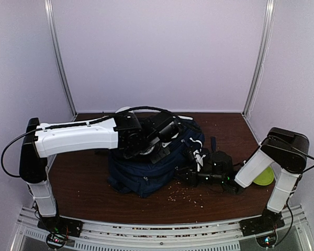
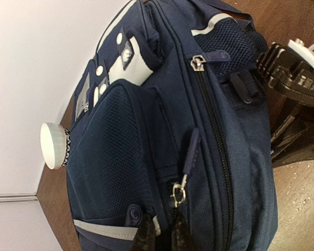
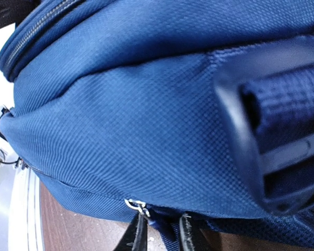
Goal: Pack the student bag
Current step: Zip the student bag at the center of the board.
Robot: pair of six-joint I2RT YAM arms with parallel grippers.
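The student bag [image 1: 146,170], navy blue with white stripes, lies on its side in the middle of the brown table. My left gripper [image 1: 164,145] reaches over its top. In the left wrist view the left gripper [image 2: 163,235] is shut on a fold of bag fabric just below a metal zipper slider [image 2: 179,193]. My right gripper [image 1: 194,170] is at the bag's right side. In the right wrist view the right gripper [image 3: 161,238] is closing on a blue zipper pull tab [image 3: 166,230] beside a metal slider ring [image 3: 137,205]. The bag [image 3: 146,115] fills that view.
A white open bowl lies against the bag's far side. A yellow-green object [image 1: 264,177] sits at the right behind my right arm. Small crumbs [image 1: 186,194] are scattered in front of the bag. White enclosure walls stand on three sides.
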